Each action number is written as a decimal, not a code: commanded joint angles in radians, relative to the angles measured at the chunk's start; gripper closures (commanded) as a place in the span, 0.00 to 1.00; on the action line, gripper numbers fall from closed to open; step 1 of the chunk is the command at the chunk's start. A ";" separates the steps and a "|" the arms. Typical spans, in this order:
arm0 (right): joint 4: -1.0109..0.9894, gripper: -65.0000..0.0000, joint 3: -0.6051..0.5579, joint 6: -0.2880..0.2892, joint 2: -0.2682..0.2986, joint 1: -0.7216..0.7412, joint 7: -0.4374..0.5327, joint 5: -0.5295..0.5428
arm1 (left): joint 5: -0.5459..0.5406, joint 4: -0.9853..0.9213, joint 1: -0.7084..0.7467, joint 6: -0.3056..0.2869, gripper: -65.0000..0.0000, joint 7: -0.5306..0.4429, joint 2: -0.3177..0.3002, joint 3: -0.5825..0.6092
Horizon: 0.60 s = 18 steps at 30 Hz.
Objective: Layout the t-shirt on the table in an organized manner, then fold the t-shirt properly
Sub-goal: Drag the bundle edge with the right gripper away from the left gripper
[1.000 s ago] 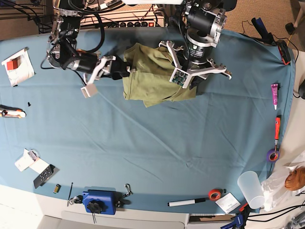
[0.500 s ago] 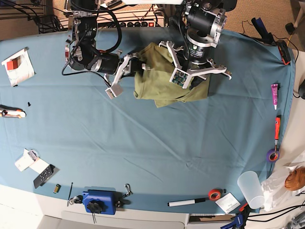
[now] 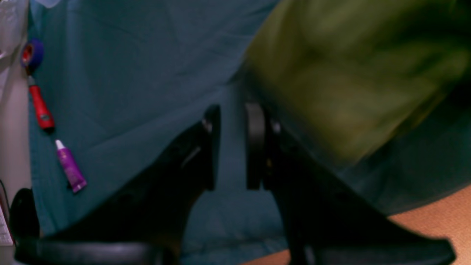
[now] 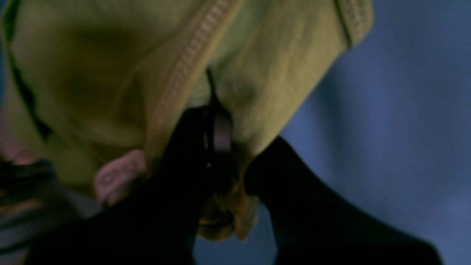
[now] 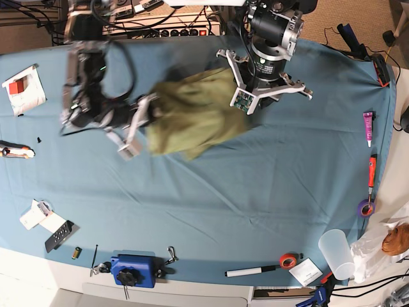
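Left wrist view: left end effector (image 3: 232, 147) stands with its jaws slightly parted, bare bench (image 3: 128, 73) cloth visible between them, nothing gripped. The t-shirt (image 3: 349, 73) lies just beside the right-hand finger, blurred. A purple tube (image 3: 70, 165), a red-handled tool (image 3: 40, 108) and a tape roll (image 3: 31, 55) lie near the bench edge, well apart from the shirt.

Right wrist view: right end effector (image 4: 217, 136) is pressed together on a fold of the t-shirt (image 4: 110, 73), close to a stitched seam. Fabric bunches above and below the fingers. A small pale tag (image 4: 114, 175) shows at the lower edge of the cloth.

Base view: t-shirt (image 5: 192, 115) is a crumpled olive heap toward the back of the bench (image 5: 223, 211), between the two arms. Right end effector (image 5: 144, 121) holds its near-left edge; left end effector (image 5: 259, 96) sits at its far-right side, not holding. Motion blur on the right arm and the cloth.

Risks, judged:
- Pinch appears to take several layers, so a pull could drag the heap rather than spread it.
- Only one side anchored; shirt may slide instead of opening.
- Grip near the seam edge could slip under a fast pull.
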 commanded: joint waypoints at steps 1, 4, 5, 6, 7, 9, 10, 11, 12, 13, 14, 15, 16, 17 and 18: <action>0.013 1.00 0.005 0.013 0.035 0.032 -0.002 0.011 | 0.009 0.018 -0.002 0.003 0.83 -0.018 0.003 0.000; 0.013 1.00 0.002 0.043 0.123 0.056 -0.019 0.061 | 0.009 0.018 -0.002 0.003 0.83 -0.019 0.003 0.000; 0.013 1.00 -0.004 0.043 0.153 0.061 -0.019 0.090 | 0.009 0.018 -0.002 0.003 0.83 -0.021 0.003 0.000; 0.013 1.00 -0.014 0.043 0.180 0.063 -0.019 0.114 | 0.009 0.018 -0.002 0.003 0.83 -0.027 0.003 0.000; 0.013 1.00 -0.026 0.043 0.206 0.069 -0.019 0.121 | 0.009 0.018 -0.002 0.003 0.83 -0.027 0.004 0.000; 0.013 1.00 -0.059 0.043 0.246 0.088 -0.019 0.104 | 0.009 0.018 -0.002 0.003 0.83 -0.034 0.003 0.000; 0.013 1.00 -0.080 0.043 0.264 0.101 -0.019 0.086 | 0.009 0.018 -0.002 0.003 0.83 -0.036 0.003 0.000; 0.013 1.00 -0.103 0.043 0.277 0.116 -0.019 0.069 | 0.009 0.018 -0.002 0.003 0.83 -0.040 0.004 0.000; 0.013 1.00 -0.127 0.043 0.288 0.132 -0.008 0.048 | 0.009 0.018 -0.002 0.003 0.83 -0.041 0.004 0.000; 0.013 1.00 -0.152 0.043 0.294 0.147 0.025 0.024 | 0.009 0.018 -0.002 0.003 0.83 -0.042 0.004 0.000; 0.013 1.00 -0.176 0.043 0.293 0.162 0.055 -0.007 | 0.009 0.018 -0.002 0.003 0.83 -0.041 0.003 0.000; 0.013 1.00 -0.203 0.043 0.291 0.177 0.089 -0.042 | 0.009 0.018 -0.002 0.003 0.83 -0.041 0.003 0.000; 0.013 1.00 -0.233 0.043 0.288 0.192 0.124 -0.079 | 0.009 0.018 -0.002 0.003 0.83 -0.041 0.004 0.000; 0.009 1.00 -0.264 0.043 0.287 0.207 0.157 -0.115 | 0.009 0.018 -0.002 0.003 0.83 -0.041 0.004 0.000; -0.001 1.00 -0.296 0.043 0.285 0.224 0.200 -0.148 | 0.010 0.018 -0.002 0.003 0.83 -0.042 0.003 0.000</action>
